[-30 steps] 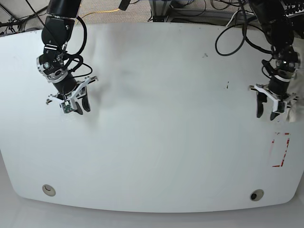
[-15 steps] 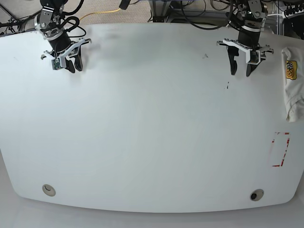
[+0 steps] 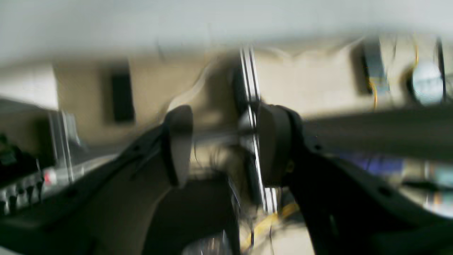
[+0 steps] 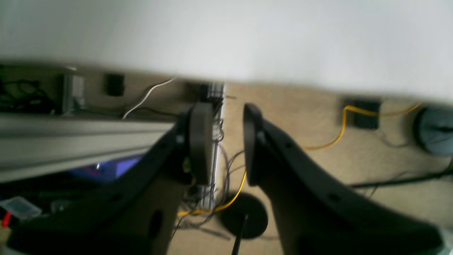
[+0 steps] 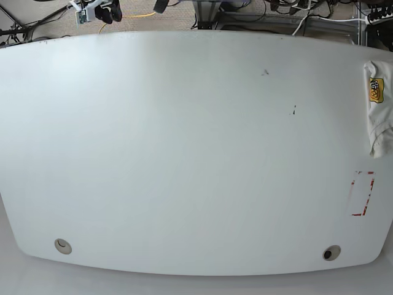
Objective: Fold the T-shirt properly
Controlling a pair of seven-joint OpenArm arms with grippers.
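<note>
One T-shirt [image 5: 379,110] at table [image 5: 184,153] edge, two hands [image 3: 223,145] [image 4: 221,141] parted, empty

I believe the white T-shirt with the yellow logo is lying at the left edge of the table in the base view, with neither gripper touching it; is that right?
Not quite: the T-shirt lies at the right edge of the table in the base view, not the left. The rest holds: neither gripper touches it. The right gripper is far off at the top left, and both wrist views show nothing between the fingers.

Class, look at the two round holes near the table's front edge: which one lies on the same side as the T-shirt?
The darker hole, at the base view's right, below the red-marked rectangle and the T-shirt. The paler hole sits at the opposite end.
</note>
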